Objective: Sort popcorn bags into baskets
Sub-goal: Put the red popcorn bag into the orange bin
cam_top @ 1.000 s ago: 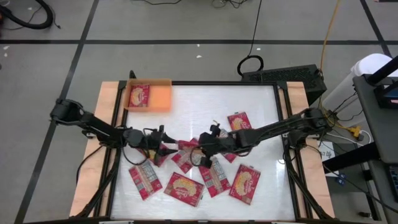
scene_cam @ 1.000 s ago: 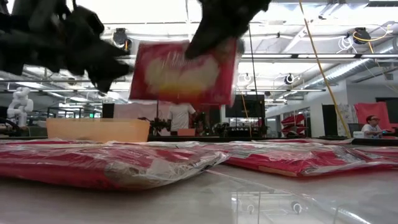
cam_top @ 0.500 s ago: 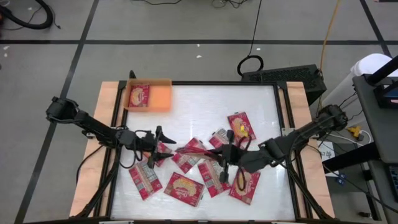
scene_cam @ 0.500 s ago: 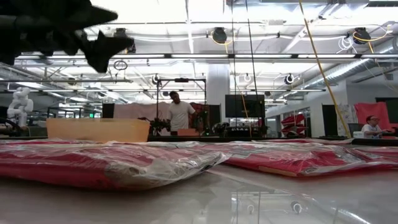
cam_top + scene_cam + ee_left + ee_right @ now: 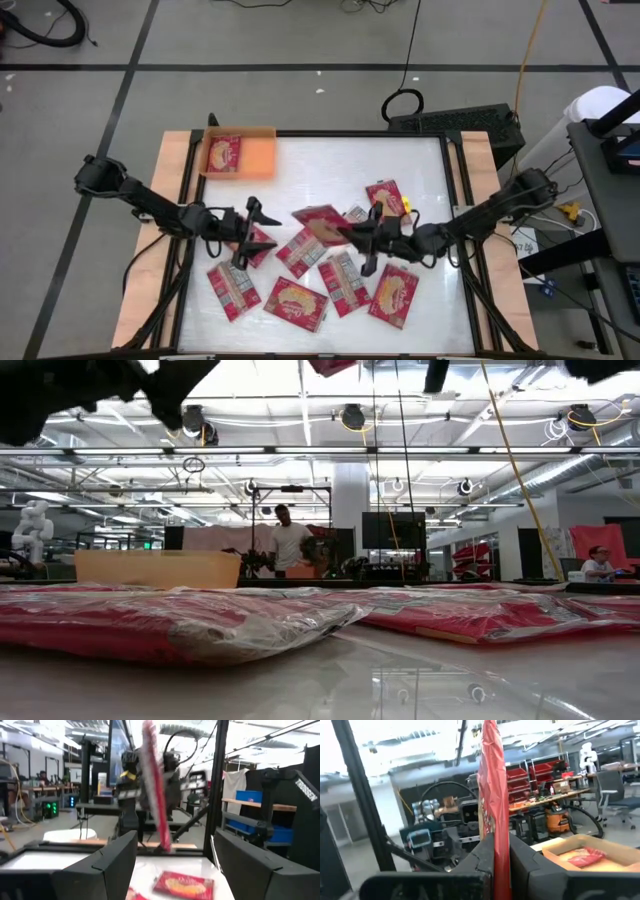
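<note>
Nearest, at the table (image 5: 420, 165) edge farthest from the orange basket (image 5: 262, 165): a row of loose packets (image 5: 296, 303) lying flat, none touched. A little closer to the basket, more red packets overlapping in a loose heap.

Above that heap, well apart from the basket: right gripper (image 5: 345, 236) clamped on the edge of one held packet (image 5: 318, 217), lifted clear of the table. Seen edge-on from the right wrist, pinched tight between the two dark fingers (image 5: 520, 855).

On the basket's side of the held packet: left gripper (image 5: 248, 230) with fingers spread wide and nothing between them. A second ago lower down, off to the same side; now raised, with the packet hanging from the right arm alone. Likely meaning: packet freed from the heap, left gripper to take hold of it next, a handover.

Farther on, at the far left corner: the basket itself, one stowed packet (image 5: 222, 153) already lying in its outer half and the other half bare. Room for the held one, judging by that gap. Most of the sorting yet to do.

Beyond the table, a person (image 5: 290, 546) standing in the room.
</note>
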Available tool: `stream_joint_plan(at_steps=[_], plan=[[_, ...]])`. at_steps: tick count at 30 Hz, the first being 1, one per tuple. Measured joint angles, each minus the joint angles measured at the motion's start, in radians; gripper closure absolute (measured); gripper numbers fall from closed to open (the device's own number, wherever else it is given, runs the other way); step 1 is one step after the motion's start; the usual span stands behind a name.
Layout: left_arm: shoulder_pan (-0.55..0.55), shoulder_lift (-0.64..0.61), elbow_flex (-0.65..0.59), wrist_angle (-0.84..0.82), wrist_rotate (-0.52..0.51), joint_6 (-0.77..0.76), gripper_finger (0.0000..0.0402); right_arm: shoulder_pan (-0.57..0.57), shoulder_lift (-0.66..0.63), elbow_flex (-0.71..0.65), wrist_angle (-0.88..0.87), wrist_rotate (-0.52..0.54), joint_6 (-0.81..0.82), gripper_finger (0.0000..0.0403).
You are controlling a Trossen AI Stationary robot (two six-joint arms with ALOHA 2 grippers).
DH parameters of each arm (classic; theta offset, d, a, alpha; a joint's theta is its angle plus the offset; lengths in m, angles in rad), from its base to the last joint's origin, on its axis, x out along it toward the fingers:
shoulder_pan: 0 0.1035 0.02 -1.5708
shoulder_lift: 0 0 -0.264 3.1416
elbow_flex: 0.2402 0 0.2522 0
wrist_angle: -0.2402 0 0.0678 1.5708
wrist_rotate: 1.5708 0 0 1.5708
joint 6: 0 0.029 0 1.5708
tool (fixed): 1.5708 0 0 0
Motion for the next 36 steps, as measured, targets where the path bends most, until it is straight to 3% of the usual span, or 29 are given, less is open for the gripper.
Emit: stream_joint_plan(at_steps=[7, 11, 22, 26, 31, 34, 36], plan=[[-0.032, 0.116, 0.165, -0.074, -0.003, 0.111, 0.0137, -0.044, 0.135, 0.002, 0.234, -0.146, 0.010, 0.0385], [-0.028, 0.134, 0.222, -0.111, -0.071, 0.116, 0.0137, -0.045, 0.205, 0.002, 0.414, -0.168, -0.037, 0.0385], [-0.026, 0.136, 0.285, -0.189, -0.094, 0.059, 0.0166, -0.051, 0.352, 0.150, 0.419, -0.142, -0.118, 0.0385], [-0.029, 0.135, 0.284, -0.180, -0.098, 0.032, 0.0210, -0.051, 0.348, 0.160, 0.420, -0.141, -0.141, 0.0385], [-0.006, 0.133, 0.284, -0.173, -0.100, 0.063, 0.0308, -0.052, 0.343, 0.159, 0.421, -0.121, -0.175, 0.0385], [0.010, 0.093, 0.284, -0.222, -0.099, 0.100, 0.0373, -0.053, 0.343, 0.159, 0.419, -0.086, -0.217, 0.0381], [0.032, 0.042, 0.284, -0.296, -0.098, 0.109, 0.0385, -0.055, 0.343, 0.159, 0.419, -0.065, -0.265, 0.0372]])
